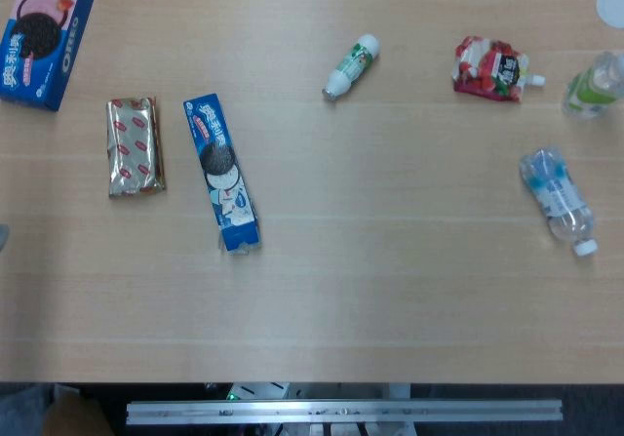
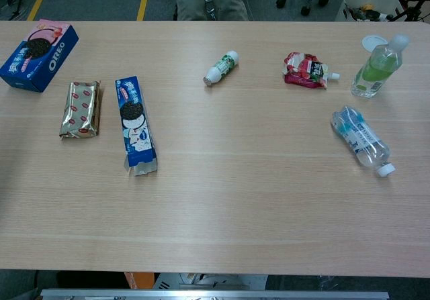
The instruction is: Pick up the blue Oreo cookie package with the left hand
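Note:
A long blue Oreo cookie package [image 1: 221, 173] [image 2: 134, 124] lies flat on the wooden table [image 1: 370, 290], left of centre, with its long side running away from me. A larger blue and pink Oreo box [image 1: 41, 41] [image 2: 37, 55] lies at the far left corner. Only the tip of my left hand shows at the left edge of the head view, and neither hand shows in the chest view. Nothing touches either Oreo item.
A gold and red wrapper [image 1: 134, 146] lies just left of the long package. Farther back are a small white and green bottle [image 1: 351, 65] and a red pouch [image 1: 492, 68]. On the right are a lying water bottle [image 1: 558, 197], a green bottle [image 1: 595, 85] and a white lid [image 1: 611, 5].

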